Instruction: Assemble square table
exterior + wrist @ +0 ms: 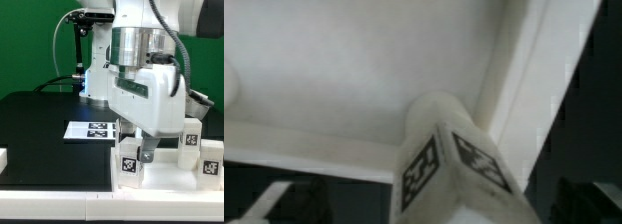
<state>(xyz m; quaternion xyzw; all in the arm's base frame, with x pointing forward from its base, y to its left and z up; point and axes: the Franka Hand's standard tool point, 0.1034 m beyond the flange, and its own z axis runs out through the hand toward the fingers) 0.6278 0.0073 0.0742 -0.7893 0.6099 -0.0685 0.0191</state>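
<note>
The gripper (148, 150) is low over the white parts at the exterior view's right; its fingers are apart. In the wrist view a leg (446, 160) with black-and-white tags stands close to the camera, over the inside of the top (349, 70), beside its rim. The marker board (92, 130) lies on the black table (40, 130), just beside the arm.

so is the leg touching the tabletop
Cannot tell. In the wrist view the leg overlaps the tabletop, but neither view plainly shows contact or a gap.
</note>
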